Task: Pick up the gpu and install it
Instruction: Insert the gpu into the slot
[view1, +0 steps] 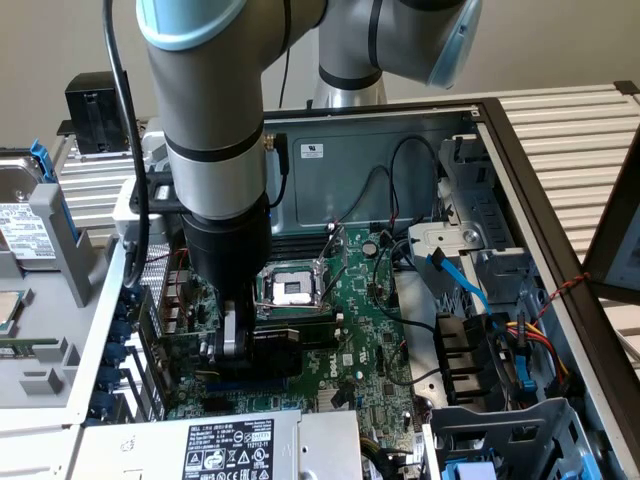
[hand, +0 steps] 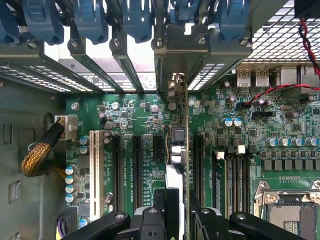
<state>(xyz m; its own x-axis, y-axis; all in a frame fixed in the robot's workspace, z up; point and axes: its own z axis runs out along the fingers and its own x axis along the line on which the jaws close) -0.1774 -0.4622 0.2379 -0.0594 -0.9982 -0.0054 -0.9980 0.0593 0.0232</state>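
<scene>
Gripper (hand: 182, 199) down inside the open computer case (view1: 560, 260), jaws narrowed onto the gpu (hand: 176, 146), one finger on each face of the card. Gpu held on edge, upright, over the expansion slots (hand: 136, 155) of the motherboard (hand: 140, 117), its metal bracket end toward the rear wall's blue latches (hand: 135, 20). Exterior view: card low beside the CPU socket (view1: 292, 288). Cannot tell whether it is seated.

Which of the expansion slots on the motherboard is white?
The end slot nearest the braided yellow cable. The other slots are black.
</scene>
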